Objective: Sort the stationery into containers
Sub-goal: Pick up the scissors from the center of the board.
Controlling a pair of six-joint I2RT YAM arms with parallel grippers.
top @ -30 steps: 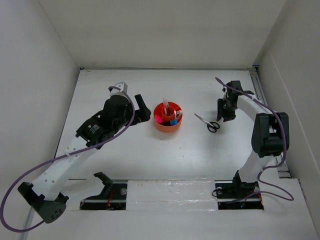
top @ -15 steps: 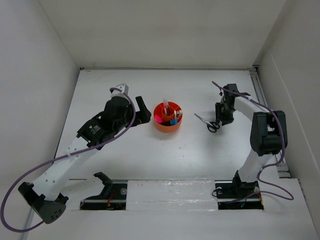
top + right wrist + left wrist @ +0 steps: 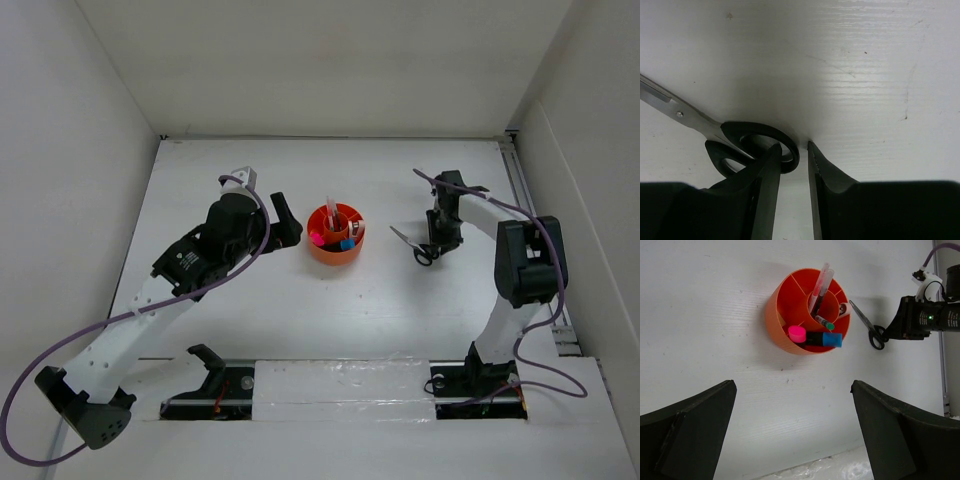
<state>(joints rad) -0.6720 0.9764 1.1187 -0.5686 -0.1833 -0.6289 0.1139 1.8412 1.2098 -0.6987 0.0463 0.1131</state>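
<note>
The black-handled scissors (image 3: 420, 247) lie right of the orange organiser (image 3: 336, 235). My right gripper (image 3: 432, 245) is down on their handles. In the right wrist view the gripper (image 3: 794, 145) has its left finger inside one handle loop (image 3: 760, 131) and its right finger just outside the rim. The jaws are narrow, with a small gap still showing. My left gripper (image 3: 793, 384) hangs wide open and empty near the organiser (image 3: 785, 315). The organiser holds markers with pink (image 3: 796, 333) and blue (image 3: 832, 339) caps, and pens (image 3: 819, 287) stand in its central cup.
White walls close the table on the left, back and right. A rail runs along the right edge (image 3: 520, 180). The arm bases and a taped strip (image 3: 340, 385) sit at the near edge.
My right gripper has moved down onto the scissors' handles, and its jaws have narrowed around one loop. The left arm has not moved.
</note>
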